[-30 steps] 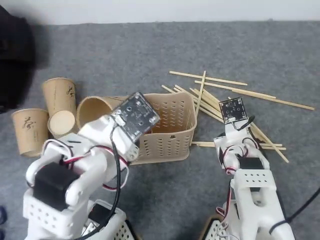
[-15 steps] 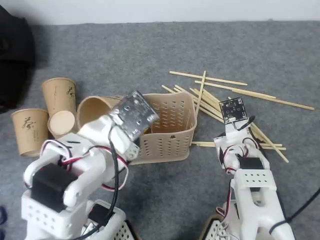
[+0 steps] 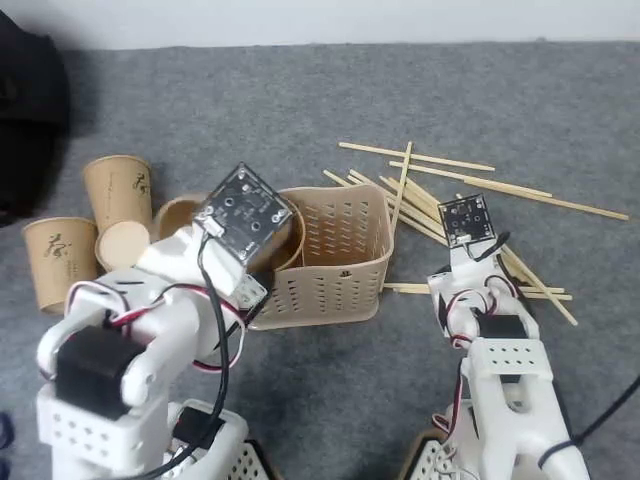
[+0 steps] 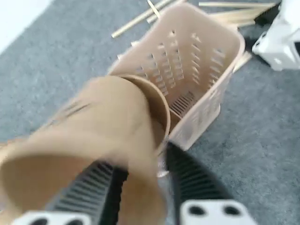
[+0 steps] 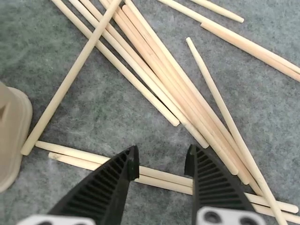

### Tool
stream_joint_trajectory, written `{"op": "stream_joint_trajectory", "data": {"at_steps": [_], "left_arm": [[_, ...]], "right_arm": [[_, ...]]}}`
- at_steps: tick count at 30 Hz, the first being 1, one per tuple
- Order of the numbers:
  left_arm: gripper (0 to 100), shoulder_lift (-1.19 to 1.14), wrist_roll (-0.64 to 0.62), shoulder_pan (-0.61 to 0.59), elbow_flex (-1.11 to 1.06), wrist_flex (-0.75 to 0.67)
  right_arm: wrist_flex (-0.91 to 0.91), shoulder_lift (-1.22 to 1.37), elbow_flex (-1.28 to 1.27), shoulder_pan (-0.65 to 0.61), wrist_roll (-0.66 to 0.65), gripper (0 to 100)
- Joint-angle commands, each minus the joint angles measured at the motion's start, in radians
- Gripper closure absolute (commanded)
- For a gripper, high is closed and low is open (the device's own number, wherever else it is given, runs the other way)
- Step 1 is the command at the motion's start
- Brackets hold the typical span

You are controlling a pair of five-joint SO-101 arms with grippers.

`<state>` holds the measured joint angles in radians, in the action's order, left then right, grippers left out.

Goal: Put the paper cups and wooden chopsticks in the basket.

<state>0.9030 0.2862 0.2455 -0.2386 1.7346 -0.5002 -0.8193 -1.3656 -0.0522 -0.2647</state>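
Note:
My left gripper (image 4: 140, 183) is opening to release a tan paper cup (image 4: 98, 131), on its side with its far rim at the near left edge of the beige slotted basket (image 4: 197, 61). In the high view this cup (image 3: 175, 215) pokes out beside the left wrist at the basket's (image 3: 340, 270) left rim. Three more paper cups (image 3: 118, 190) (image 3: 60, 262) (image 3: 122, 245) stand or lie left of it. Wooden chopsticks (image 3: 450, 160) lie scattered right of the basket. My right gripper (image 5: 161, 159) is open just above several chopsticks (image 5: 154, 79), holding nothing.
Grey carpet covers the table. A black object (image 3: 30, 110) sits at the far left edge. One corner of the basket (image 5: 11, 126) appears in the right wrist view, close to the nearest chopsticks.
The left wrist has shifted left and turned with the cup in its grip, bringing the cup's end to the basket's left rim. The right arm has not moved.

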Motion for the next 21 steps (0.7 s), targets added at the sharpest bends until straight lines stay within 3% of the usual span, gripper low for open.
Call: {"op": "stream_joint_trajectory", "data": {"at_steps": [1,6,10,13,18,21], "left_arm": [[78,0.011,-0.014,-0.011,0.087,0.021],[77,0.003,0.006,-0.014,0.122,0.012],[77,0.011,0.026,-0.038,0.108,-0.074],[77,0.012,0.028,-0.178,0.111,-0.193],[77,0.002,0.026,-0.568,0.048,-0.506],[77,0.002,0.026,-0.683,-0.053,-0.69]], "right_arm": [[0.018,-0.002,0.009,-0.007,-0.02,81.9],[0.018,-0.002,0.009,-0.007,-0.02,81.9],[0.015,-0.004,0.009,-0.007,-0.02,81.9],[0.015,-0.004,0.009,-0.007,-0.02,81.9],[0.015,-0.004,0.009,-0.007,-0.02,81.9],[0.015,-0.004,0.009,-0.007,-0.02,81.9]]}}
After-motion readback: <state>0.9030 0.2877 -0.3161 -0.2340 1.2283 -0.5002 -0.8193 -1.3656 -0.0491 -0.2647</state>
